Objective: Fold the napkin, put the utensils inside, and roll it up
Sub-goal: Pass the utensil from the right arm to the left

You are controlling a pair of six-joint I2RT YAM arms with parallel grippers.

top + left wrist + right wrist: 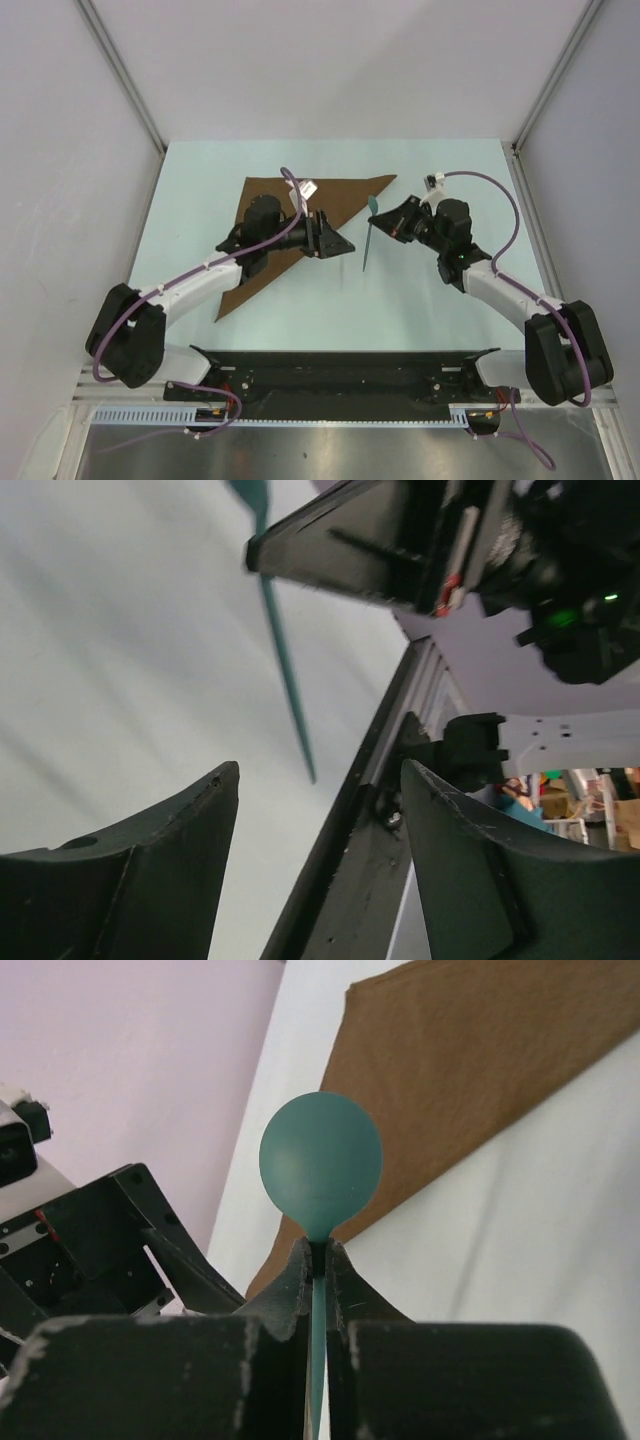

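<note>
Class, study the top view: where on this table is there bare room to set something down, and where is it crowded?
Free: the near strip of table between the napkin tip and the arm bases, and the far-left corner beyond the napkin. Crowded: the middle, where the left gripper, the right gripper and its spoon sit close.

The pale mint table (450, 180) carries the dark-brown napkin (345, 195), a flat triangle on the table's far half, left of centre.
</note>
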